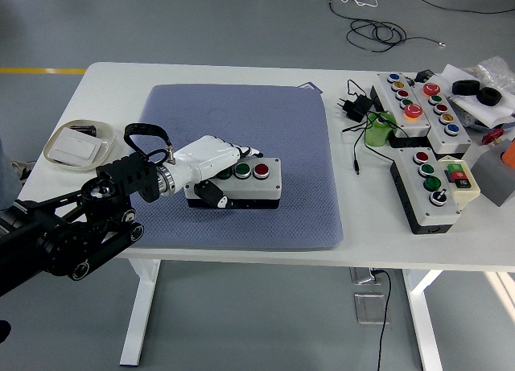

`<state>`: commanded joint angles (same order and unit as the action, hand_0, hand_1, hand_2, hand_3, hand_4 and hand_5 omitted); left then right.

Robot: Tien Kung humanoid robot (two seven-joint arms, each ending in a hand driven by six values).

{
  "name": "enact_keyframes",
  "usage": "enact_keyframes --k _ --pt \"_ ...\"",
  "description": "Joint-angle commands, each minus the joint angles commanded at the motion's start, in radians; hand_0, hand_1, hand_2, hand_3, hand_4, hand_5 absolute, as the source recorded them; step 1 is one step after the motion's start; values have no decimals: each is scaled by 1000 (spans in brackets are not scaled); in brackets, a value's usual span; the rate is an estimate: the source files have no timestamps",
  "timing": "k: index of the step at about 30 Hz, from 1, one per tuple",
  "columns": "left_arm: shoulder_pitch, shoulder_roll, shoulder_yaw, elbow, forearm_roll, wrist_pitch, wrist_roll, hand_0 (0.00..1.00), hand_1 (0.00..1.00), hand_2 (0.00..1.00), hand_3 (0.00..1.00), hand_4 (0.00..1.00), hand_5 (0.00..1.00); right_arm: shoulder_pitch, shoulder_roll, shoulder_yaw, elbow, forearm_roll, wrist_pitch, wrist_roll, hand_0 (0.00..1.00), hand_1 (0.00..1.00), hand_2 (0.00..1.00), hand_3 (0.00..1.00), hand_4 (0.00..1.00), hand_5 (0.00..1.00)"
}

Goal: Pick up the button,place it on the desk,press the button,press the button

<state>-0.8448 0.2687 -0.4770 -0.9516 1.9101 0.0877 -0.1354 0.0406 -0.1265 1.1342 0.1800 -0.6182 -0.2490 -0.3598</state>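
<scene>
A grey button box (256, 182) with a black base, a green button (242, 171) and a red button (261, 170) lies on the blue-grey mat (241, 121). My left hand (211, 168), white with a black arm, comes in from the left and is shut on the box's left end, fingers over its top and thumb on its near side. I cannot tell whether the box rests on the mat or is held just above it. My right arm is out of view.
Several other button boxes (418, 105) (430, 186), a green cup (378, 132), a black plug with cable (352, 109) and black items (476, 91) crowd the table's right side. A white dish (78, 146) sits at the left edge.
</scene>
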Motion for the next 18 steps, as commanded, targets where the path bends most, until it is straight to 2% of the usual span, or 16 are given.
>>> enact_keyframes --k 3,4,9,10,15,16,18 --pt "5 -2 -7 9 -15 -18 5 642 639 651 599 669 2 1 0 -5 0 2 0 -1 655 517 557 608 309 411" --pt "6 -2 -9 10 -18 -22 6 643 673 720 726 757 37 1 0 -5 0 2 0 -1 655 519 557 609 310 411" --pt "12 3 -24 5 -37 -41 3 643 673 720 726 757 37 2 -1 -9 0 0 1 -2 655 519 557 609 310 411" --pt "13 4 -28 6 -37 -48 3 644 711 788 801 764 47 3 -1 -12 0 -1 1 -2 654 516 556 608 309 411" --pt "13 11 -36 9 -38 -49 -5 644 711 788 801 764 47 4 -1 -12 0 -1 1 -3 654 516 556 608 309 411" --pt "13 12 -36 9 -38 -48 -5 653 726 837 859 770 51 4 -1 -12 0 -1 1 -3 654 516 558 608 309 410" --pt "13 12 -42 7 -35 -47 -7 653 726 837 859 770 51 4 -1 -12 0 -1 1 -3 654 516 558 608 309 410"
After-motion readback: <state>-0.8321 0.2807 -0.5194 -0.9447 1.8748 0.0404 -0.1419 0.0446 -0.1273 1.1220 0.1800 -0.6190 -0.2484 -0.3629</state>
